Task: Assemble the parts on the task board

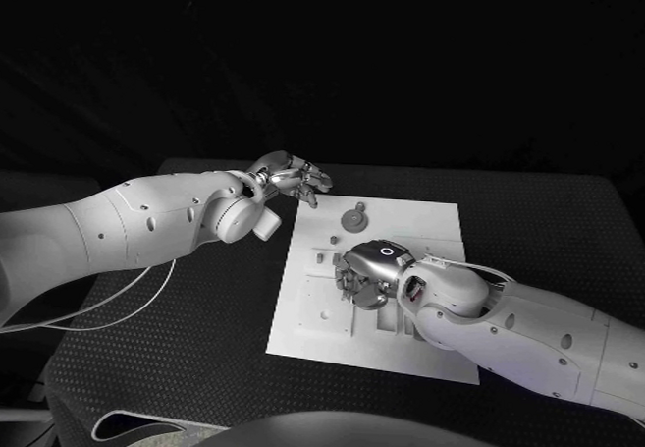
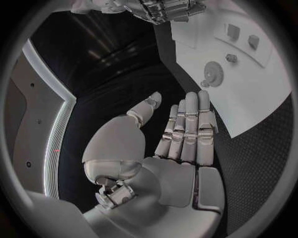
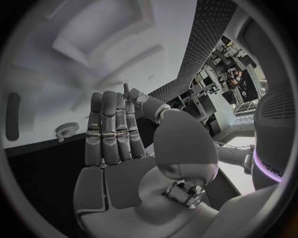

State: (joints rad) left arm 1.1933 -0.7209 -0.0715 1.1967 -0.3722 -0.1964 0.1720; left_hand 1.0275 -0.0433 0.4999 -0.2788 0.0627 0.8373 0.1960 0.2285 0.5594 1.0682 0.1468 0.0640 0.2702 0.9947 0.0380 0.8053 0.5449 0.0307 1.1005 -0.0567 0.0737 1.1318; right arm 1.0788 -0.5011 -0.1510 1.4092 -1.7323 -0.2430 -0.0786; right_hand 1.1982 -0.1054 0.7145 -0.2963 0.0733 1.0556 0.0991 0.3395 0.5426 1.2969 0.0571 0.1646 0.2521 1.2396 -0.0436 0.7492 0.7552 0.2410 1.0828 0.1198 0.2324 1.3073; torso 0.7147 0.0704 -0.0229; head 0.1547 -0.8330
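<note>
The right hand (image 1: 371,274) is hovering low over the task board (image 1: 422,222), fingers straight, together, gripping a small part; the left hand (image 1: 289,175) is waiting at its far corner. The gear (image 1: 354,220) is lying loose, so a blind descent risks knocking it.

Left hand (image 1: 285,175), fingers straight, together, holding nothing; right hand pinching a small part.

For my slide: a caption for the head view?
Right hand over the white task board; left hand open beside its far corner.
</note>
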